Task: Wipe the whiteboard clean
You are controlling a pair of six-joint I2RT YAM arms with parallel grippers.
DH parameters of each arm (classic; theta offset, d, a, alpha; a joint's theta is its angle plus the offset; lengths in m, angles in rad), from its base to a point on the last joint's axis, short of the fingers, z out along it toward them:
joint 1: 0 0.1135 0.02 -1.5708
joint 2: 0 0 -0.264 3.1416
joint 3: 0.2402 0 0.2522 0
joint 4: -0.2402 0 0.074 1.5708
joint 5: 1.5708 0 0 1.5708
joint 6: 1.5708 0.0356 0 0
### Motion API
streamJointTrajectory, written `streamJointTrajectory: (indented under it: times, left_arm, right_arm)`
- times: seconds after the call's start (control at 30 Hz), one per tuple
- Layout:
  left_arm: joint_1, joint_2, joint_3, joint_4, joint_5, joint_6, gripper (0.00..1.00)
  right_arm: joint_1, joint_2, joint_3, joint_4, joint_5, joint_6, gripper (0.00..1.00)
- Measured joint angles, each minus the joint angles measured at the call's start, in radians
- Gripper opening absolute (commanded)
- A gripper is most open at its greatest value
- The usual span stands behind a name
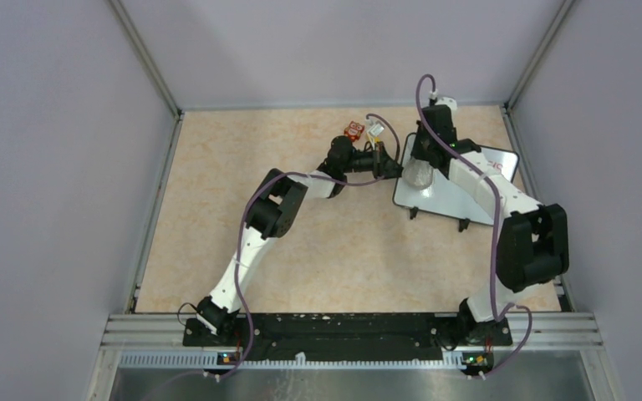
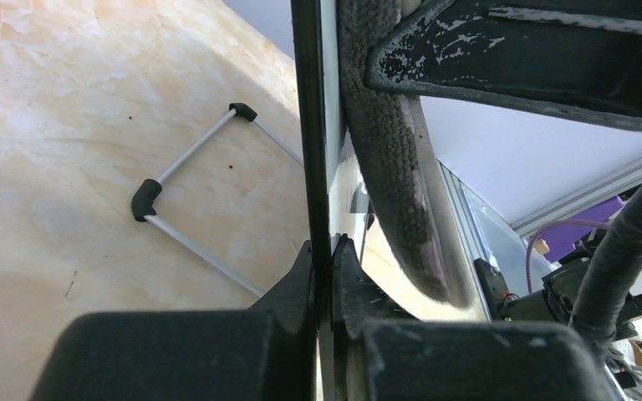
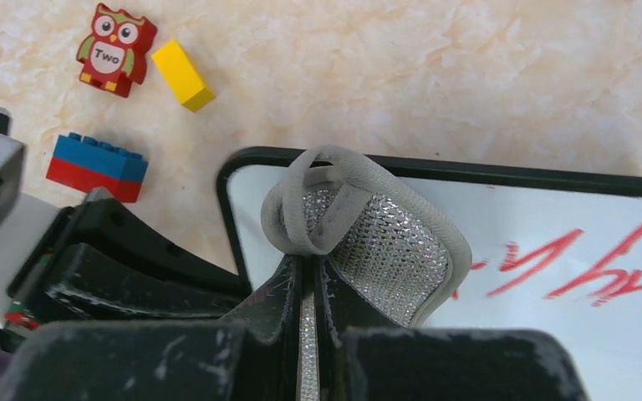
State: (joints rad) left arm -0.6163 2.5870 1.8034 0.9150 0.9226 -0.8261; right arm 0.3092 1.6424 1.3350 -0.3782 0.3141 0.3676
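pinching grey cloth (image 3: 384,242), right tool (image 3: 305,271) holds it above the whiteboard (image 3: 535,213); left tool (image 2: 323,255) clamps its edge.

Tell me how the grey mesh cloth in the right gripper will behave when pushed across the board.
Probably floppy: the grey mesh cloth folds over itself at the right gripper. Likely light, and it may bunch rather than slide on the glossy whiteboard.

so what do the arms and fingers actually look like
Both the left arm and right arm have white links with chunky black joint housings. A purple cable loops along each. The fingers are black, blocky and heavily scuffed with pale wear marks.
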Motion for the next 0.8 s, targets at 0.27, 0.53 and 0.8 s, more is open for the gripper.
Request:
streamJointTrajectory:
  times: [0.27, 0.53, 0.8]
  left_arm:
    - [0.0, 0.0, 0.0, 0.013, -0.003, -0.001, 0.0]
    - [0.0, 0.0, 0.0, 0.014, 0.004, -0.001, 0.0]
    - [0.0, 0.0, -0.001, 0.003, 0.005, 0.003, 0.0]
  right_arm:
    - [-0.133, -0.131, -0.151, 0.029, -0.036, 0.003, 0.0]
    - [-0.106, -0.124, -0.144, 0.024, -0.008, 0.002, 0.0]
    - [0.052, 0.024, 0.01, -0.026, 0.059, 0.0, 0.0]
